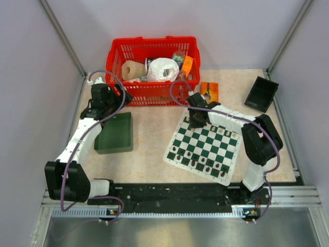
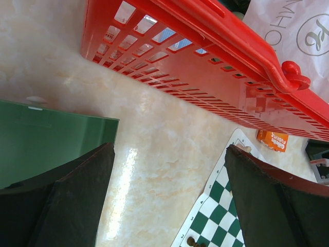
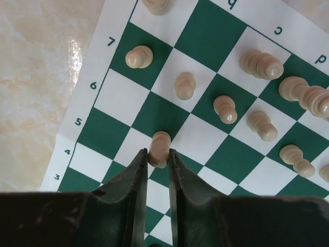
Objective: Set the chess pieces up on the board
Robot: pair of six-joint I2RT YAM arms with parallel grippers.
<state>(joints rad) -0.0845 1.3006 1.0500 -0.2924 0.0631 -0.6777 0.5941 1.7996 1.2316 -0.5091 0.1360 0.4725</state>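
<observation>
A cream pawn (image 3: 161,140) is pinched between the fingers of the right gripper (image 3: 158,154) near the numbered edge of the checked board (image 3: 77,110), with other cream pieces (image 3: 225,108) beyond. The left gripper (image 2: 168,149) hangs spread wide over the table (image 2: 61,67), between a green tray (image 2: 46,139) and a red basket (image 2: 205,62).

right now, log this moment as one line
left gripper open above table by red basket | right gripper shut on cream pawn at board | setup unfinished
</observation>
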